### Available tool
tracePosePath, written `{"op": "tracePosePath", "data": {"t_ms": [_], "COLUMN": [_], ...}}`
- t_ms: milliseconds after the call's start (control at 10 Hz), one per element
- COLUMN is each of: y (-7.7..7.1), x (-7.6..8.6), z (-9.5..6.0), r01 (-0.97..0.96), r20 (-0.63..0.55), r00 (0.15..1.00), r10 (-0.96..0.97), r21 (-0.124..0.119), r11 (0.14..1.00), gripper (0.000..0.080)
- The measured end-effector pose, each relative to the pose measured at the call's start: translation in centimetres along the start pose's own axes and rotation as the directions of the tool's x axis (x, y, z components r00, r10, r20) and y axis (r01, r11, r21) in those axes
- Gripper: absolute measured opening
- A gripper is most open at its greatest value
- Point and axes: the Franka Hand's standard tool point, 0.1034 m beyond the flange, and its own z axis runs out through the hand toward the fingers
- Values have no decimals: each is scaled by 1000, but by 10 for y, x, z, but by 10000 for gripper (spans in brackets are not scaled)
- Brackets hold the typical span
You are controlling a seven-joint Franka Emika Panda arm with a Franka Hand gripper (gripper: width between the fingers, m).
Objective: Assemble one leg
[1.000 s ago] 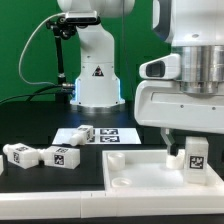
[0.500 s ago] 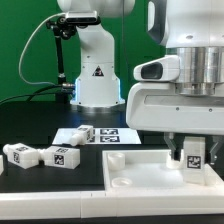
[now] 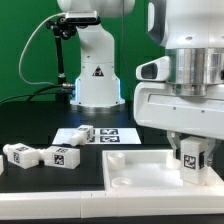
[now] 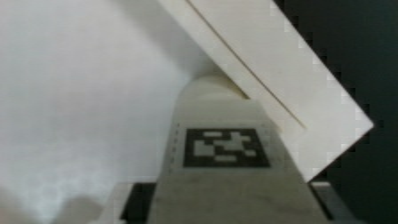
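Observation:
My gripper (image 3: 191, 158) is shut on a leg (image 3: 192, 160), a small white block with a black-and-white tag, held upright at the right corner of the large flat white square piece with a raised rim (image 3: 140, 168). In the wrist view the leg (image 4: 224, 140) fills the middle between my two dark fingers (image 4: 139, 200), its far end at the piece's inner corner (image 4: 222, 85). Whether the leg touches the piece I cannot tell. Three more legs lie on the table at the exterior view's left: two side by side (image 3: 20, 154) (image 3: 62, 157) and one (image 3: 82, 133) on the marker board.
The marker board (image 3: 98, 134) lies flat behind the square piece. My arm's white base (image 3: 96, 70) stands at the back with a black cable at its left. The table is black, the backdrop green.
My gripper has turned a little with the leg and shifted slightly toward the exterior view's left over the square piece's corner. The other legs have not moved.

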Motion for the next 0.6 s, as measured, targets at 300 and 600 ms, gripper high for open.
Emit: {"op": "tracePosePath", "data": {"t_ms": [300, 600], "y": [-5, -7], "x": [-5, -9], "z": [2, 2], "r01": [-504, -776], "r20": [13, -11], "r00": [864, 629], "r10": [504, 777], "r21": [4, 36], "r11": [864, 629], "gripper": [284, 284]}}
